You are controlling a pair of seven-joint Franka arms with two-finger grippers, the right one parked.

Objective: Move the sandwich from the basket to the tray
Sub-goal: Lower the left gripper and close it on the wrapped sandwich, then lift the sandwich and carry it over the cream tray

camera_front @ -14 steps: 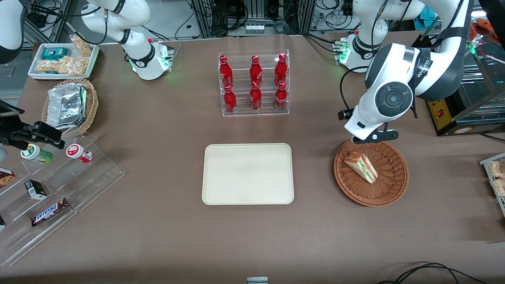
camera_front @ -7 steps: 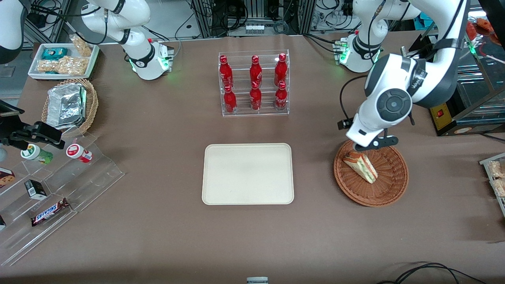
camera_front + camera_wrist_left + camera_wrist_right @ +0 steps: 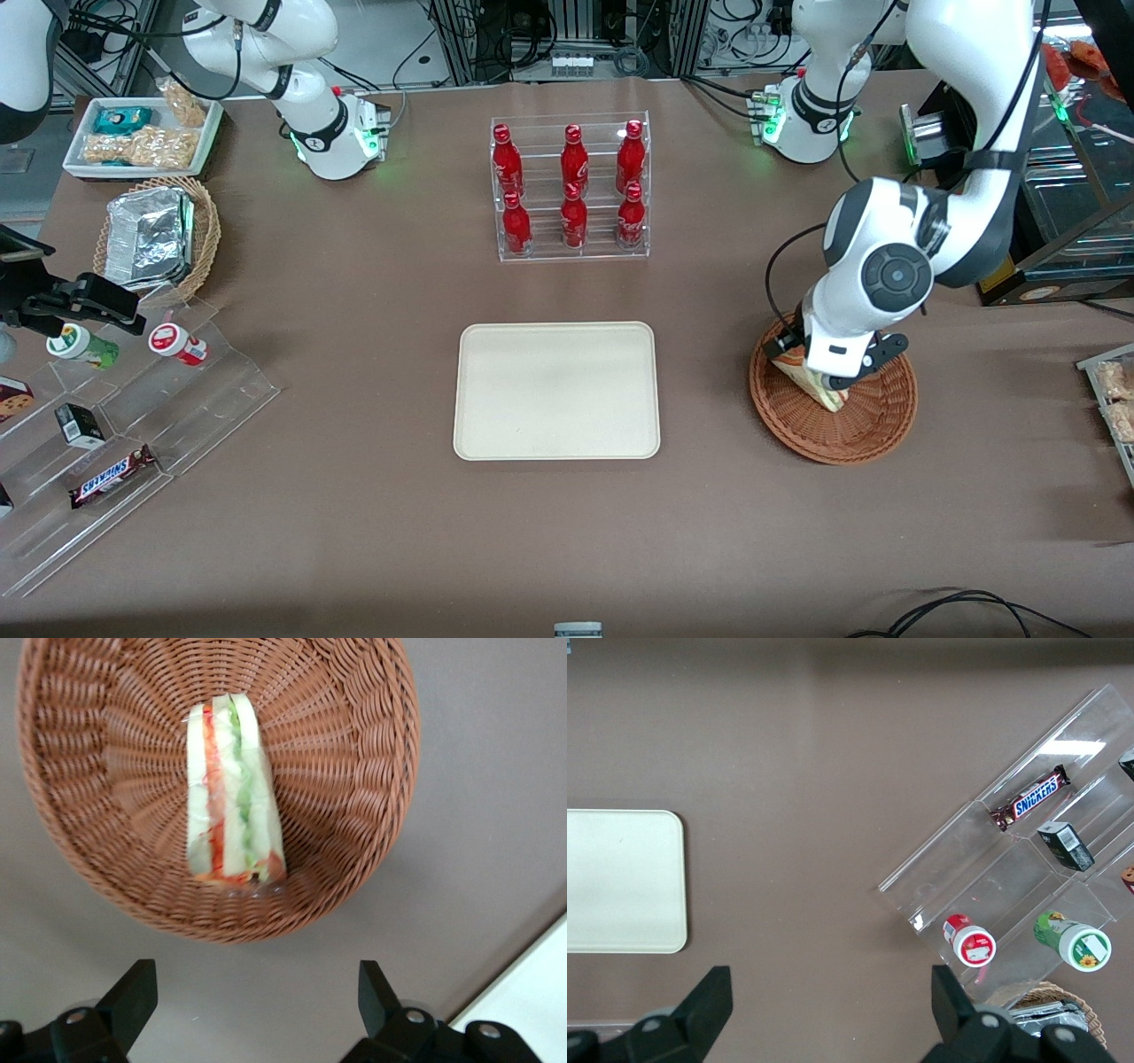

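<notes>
Now | 1 sandwich (image 3: 232, 797) in 1 basket (image 3: 363, 735) | 1 tray (image 3: 556, 390) | pincer (image 3: 255, 997) wide, above basket

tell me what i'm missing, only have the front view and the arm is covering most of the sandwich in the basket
Observer: In the left wrist view the sandwich shows whole, lying in the basket with its striped filling edge up.
Operator: gripper open or shut
Observer: The gripper is open, with both fingers spread wide and nothing between them.
Operator: touching the sandwich yet
Observer: No. In the wrist view the fingertips are well apart from the sandwich, with basket weave and bare table showing between.
Operator: tray free
Observer: The right wrist view shows one end of the tray with nothing on it, matching your front view.
</notes>
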